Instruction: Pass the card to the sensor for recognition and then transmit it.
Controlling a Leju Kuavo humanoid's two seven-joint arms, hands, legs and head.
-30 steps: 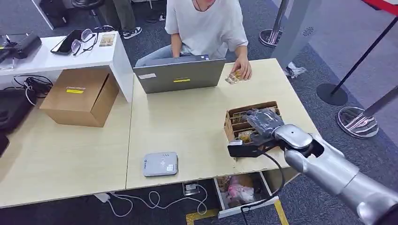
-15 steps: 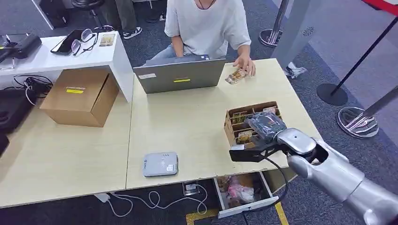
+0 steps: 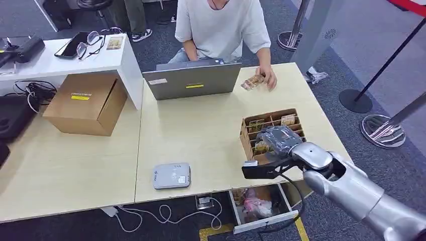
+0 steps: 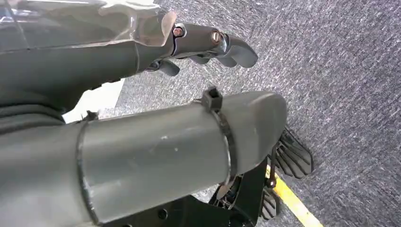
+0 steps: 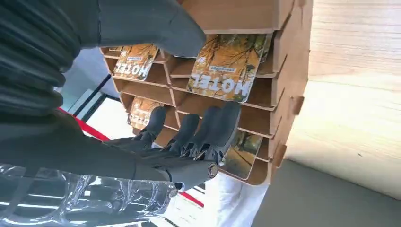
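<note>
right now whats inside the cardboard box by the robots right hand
The cardboard box is split into slots holding hotel cards. The right hand hovers over it, covering some slots, so how many cards there are cannot be told.

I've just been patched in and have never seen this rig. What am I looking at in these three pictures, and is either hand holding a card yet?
This is a two-legged humanoid with silver arms. The head view looks down on a pale wooden table. On it lie a flat grey card sensor, a grey laptop with a person seated behind it, and a brown cardboard rack of hotel cards.

The right hand hovers over that rack. The right wrist view, taken from behind that hand, shows its dark fingers spread in front of the slots, holding nothing yet.

The left wrist view shows the left hand hanging over grey carpet, also empty.
</note>
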